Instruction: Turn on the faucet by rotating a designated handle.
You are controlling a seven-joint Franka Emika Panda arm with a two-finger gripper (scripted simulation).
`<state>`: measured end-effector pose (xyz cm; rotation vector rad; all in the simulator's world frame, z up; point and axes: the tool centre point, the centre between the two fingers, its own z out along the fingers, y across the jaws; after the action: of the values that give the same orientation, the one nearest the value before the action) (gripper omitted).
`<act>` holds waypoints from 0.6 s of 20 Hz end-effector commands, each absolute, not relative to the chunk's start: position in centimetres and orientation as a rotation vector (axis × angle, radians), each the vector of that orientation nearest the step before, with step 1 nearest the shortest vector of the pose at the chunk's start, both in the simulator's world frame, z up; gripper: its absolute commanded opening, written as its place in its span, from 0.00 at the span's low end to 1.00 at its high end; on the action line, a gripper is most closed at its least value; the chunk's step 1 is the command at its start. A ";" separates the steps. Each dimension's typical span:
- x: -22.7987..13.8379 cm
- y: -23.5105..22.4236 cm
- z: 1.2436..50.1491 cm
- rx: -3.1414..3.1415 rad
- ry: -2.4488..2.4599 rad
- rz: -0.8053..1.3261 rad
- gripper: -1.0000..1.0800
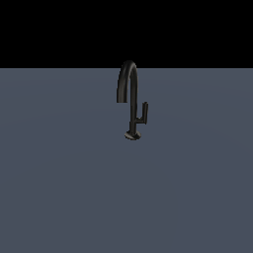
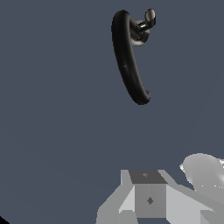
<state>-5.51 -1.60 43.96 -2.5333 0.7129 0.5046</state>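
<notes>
A: Where the grey-blue surface meets the black backdrop in the exterior view, look for the faucet. Stands upright near the middle of the picture, toward the far edge of the surface.

B: Found. Matte black, with a tall arched spout curving over toward the exterior view's left and ending in open air well above the surface. Rests on a small round base.

A: And the handle?

B: Sits on the exterior view's right of the thin stem, joined to it low down by a short side arm. Points straight up, parallel to the stem and just beside it. Reaches only partway up, well below the top of the arch.

A: And the gripper?

B: Shows only in the wrist view, as pale grey blocks at the edge of the picture. Hangs well apart from the faucet, touching nothing visible.

A: Released or clenched?

B: Cannot tell; fingertips out of sight.

A: Same faucet from the wrist camera?

B: Yes, seen from above: a thick black curve for the spout, with the handle's tip poking out beside the base end.
</notes>
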 end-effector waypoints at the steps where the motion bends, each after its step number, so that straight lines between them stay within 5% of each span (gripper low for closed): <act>1: -4.0 -2.1 43.0 -2.467 0.760 0.543 0.00; 12: 2.2 -4.5 37.9 -2.145 0.952 0.705 0.00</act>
<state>1.35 -4.14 38.75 -2.1936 0.9273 0.6835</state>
